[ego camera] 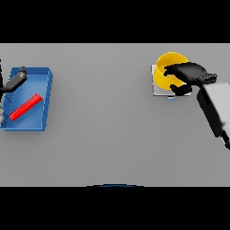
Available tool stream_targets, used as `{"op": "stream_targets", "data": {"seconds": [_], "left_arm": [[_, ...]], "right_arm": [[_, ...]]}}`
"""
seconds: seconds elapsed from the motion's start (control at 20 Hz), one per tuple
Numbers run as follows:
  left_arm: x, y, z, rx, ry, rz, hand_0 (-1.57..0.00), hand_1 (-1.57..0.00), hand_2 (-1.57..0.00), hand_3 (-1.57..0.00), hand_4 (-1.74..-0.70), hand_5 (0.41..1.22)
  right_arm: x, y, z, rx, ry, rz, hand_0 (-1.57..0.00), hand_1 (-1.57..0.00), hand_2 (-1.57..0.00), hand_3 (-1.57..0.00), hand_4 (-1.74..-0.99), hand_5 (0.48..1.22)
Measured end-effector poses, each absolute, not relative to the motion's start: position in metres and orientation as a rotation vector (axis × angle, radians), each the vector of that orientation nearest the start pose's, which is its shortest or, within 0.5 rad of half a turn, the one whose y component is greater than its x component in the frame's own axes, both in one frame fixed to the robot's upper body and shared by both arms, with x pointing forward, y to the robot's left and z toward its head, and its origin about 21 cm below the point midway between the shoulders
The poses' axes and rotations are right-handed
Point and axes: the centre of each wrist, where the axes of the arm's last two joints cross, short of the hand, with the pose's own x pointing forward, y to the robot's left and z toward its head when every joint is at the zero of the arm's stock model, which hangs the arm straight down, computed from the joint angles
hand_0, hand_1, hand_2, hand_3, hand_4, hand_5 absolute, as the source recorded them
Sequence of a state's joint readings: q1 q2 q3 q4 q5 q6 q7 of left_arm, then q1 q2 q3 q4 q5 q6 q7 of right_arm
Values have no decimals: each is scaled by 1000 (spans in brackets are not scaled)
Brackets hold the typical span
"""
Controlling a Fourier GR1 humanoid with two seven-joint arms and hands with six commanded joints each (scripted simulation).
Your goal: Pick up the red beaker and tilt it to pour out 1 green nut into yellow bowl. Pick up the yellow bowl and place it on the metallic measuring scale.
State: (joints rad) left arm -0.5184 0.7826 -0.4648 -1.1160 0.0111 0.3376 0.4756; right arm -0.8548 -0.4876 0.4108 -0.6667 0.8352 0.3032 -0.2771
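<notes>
The yellow bowl [165, 67] stands on the metallic scale [156, 91] at the far right of the table. My right hand [191, 74] reaches in from the right and is shut on the bowl's near-right rim, fingers over the rim and thumb below it. The red beaker [25, 107] lies on its side, slanted, inside the blue tray [45, 101] at the far left. My left hand [16, 79] hovers over the tray's far left corner, apart from the beaker. No green nut shows; the hand covers part of the bowl's inside.
Grey table [103, 117] runs between the tray and the scale. The right forearm [215, 110] slants down along the right edge of the view.
</notes>
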Motion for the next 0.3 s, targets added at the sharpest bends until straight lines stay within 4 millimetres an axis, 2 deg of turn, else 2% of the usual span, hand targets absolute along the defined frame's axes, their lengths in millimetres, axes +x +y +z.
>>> {"op": "stream_targets", "data": {"seconds": [0.1,0.3], "left_arm": [[349,343,82,891,-1098,-448,1,1,1,1,-723,664],[351,337,83,878,-1098,-456,1,1,1,1,-726,665]], "right_arm": [[429,-268,78,-625,-1096,1685,-54,-48,-63,-244,-1518,786],[428,-270,78,-631,-1048,1666,-21,-19,-25,-146,-1478,738]]}}
